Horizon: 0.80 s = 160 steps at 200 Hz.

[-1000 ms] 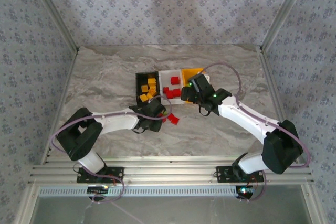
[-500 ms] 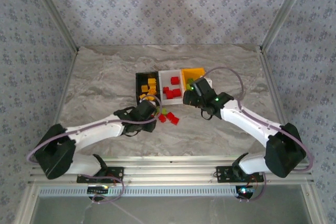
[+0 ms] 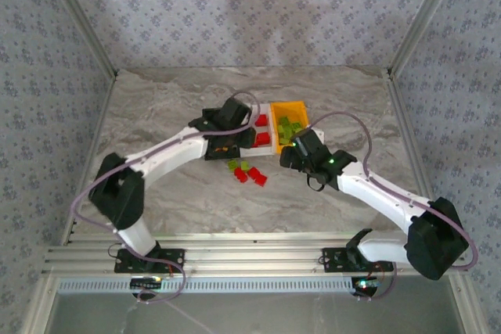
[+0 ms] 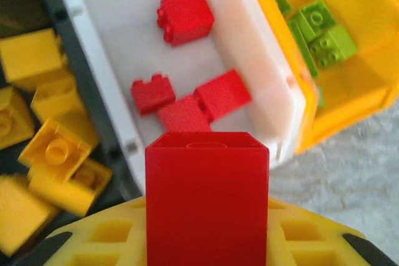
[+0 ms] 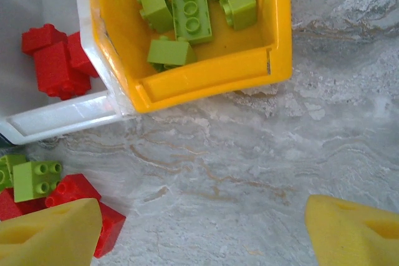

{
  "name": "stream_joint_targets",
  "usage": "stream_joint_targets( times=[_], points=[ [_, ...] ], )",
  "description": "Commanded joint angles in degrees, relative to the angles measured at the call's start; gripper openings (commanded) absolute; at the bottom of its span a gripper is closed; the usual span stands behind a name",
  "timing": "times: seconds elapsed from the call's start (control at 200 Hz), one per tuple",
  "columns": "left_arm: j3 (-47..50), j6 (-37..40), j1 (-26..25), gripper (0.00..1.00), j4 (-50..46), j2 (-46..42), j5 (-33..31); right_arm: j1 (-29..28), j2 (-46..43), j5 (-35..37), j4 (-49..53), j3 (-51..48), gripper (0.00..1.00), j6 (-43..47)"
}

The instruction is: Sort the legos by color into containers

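Red brick (image 4: 207,197): clenched upright in the left tool (image 4: 207,250), at the near wall of the white bin (image 4: 118,35) just ahead.
Handling: carry it forward past that wall, centred between the black bin (image 4: 28,1) to the left and the orange-yellow bin (image 4: 361,91) to the right, and let go low.
Right tool (image 5: 199,235): released, empty, over the bench (image 5: 249,154), with loose bricks (image 5: 37,179) beside its left finger.

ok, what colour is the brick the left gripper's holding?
Red. The brick shows best in the left wrist view.
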<state>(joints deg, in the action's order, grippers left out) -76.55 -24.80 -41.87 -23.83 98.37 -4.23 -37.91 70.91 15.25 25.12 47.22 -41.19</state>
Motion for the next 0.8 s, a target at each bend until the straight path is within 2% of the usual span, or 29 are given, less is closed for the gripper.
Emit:
stream_joint_targets(
  times=[0.0, 0.16, 0.33, 0.425, 0.5, 0.58, 0.72, 0.795],
  points=[
    [-7.1, 2.3, 1.0, 0.24, -1.7, 6.7, 2.8, -1.0, -1.1, 0.6, 1.6, -0.9, 0.87, -0.8],
    [-13.9, 2.3, 1.3, 0.28, -3.2, 13.1, 3.3, -2.4, -1.0, -0.7, 0.3, -2.0, 0.87, 0.2],
    [-16.2, 1.0, 1.6, 0.54, -3.2, 14.8, 4.0, -4.1, -0.6, -2.3, -1.5, -2.8, 0.87, 2.5],
    [-16.8, -0.1, 1.6, 0.65, -3.0, 13.7, 5.2, -4.7, 0.0, -3.9, -2.8, -3.3, 0.87, 4.2],
    [-16.1, -1.1, 1.6, 0.69, -2.2, 11.3, 6.6, -5.3, 1.2, -5.9, -4.0, -3.6, 0.88, 4.6],
    [-13.3, -2.5, 1.6, 0.74, -0.5, 7.0, 8.9, -6.6, 3.2, -7.7, -5.7, -3.5, 0.88, 9.0],
    [-3.6, -5.7, 1.6, 0.83, 4.1, -3.4, 12.1, -9.1, 10.3, -10.5, -7.3, -1.3, 0.88, 13.7],
    [2.3, -7.0, 1.5, 0.85, 5.5, -9.2, 12.5, -10.4, 14.7, -10.6, -7.2, 1.1, 0.88, 15.2]
  ],
)
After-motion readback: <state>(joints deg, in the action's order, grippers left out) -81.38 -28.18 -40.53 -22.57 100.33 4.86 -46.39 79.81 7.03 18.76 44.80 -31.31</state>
